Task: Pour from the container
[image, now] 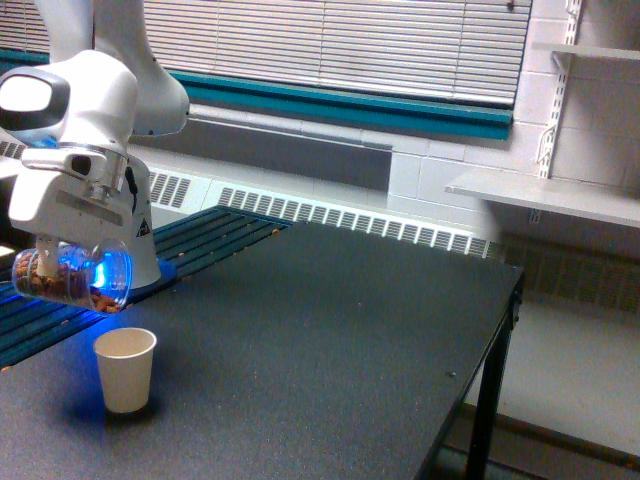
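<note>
The container (72, 277), a clear plastic cup with brown bits inside, hangs at the exterior view's left, lit blue from within. It lies almost on its side, its mouth turned toward the view's right and tipped slightly down. My gripper (62, 250) is shut on it from above, under the white wrist. A small cream paper cup (125, 369) stands upright on the black table (330, 340), just below and slightly right of the container's mouth. Brown bits sit near the container's lower lip.
The arm's white base (145, 250) stands behind the container on a blue slatted surface (215, 235). The table's right edge runs down at the view's right, with a shelf (545, 195) and radiator along the wall beyond.
</note>
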`<state>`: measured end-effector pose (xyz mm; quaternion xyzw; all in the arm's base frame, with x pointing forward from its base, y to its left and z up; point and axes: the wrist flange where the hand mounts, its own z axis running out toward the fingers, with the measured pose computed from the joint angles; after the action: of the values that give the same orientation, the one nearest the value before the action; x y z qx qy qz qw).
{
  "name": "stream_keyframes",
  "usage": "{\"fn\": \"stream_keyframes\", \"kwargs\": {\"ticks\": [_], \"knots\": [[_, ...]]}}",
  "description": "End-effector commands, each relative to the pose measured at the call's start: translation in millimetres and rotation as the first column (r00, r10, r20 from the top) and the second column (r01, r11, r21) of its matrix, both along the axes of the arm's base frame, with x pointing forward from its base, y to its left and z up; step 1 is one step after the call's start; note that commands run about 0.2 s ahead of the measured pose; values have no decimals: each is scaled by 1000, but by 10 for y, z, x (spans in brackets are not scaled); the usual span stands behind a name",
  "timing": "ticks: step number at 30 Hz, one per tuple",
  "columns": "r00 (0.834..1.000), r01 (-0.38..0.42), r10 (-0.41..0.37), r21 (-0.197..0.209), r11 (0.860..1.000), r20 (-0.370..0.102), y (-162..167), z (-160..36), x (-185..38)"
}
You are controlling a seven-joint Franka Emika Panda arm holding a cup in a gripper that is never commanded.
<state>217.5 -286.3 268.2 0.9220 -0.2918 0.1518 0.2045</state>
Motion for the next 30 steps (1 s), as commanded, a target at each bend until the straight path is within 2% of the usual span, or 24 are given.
{"fn": "stream_keyframes", "kwargs": {"ticks": [1, 11, 18, 30], "knots": [[999, 40, -40, -15, 999, 18, -21, 6, 48], [1000, 12, -13, -38, 999, -25, -28, -40, -17], [999, 9, -11, -49, 999, -39, -27, -54, -70], [998, -12, 9, -57, 998, -56, 7, -54, -16]]}}
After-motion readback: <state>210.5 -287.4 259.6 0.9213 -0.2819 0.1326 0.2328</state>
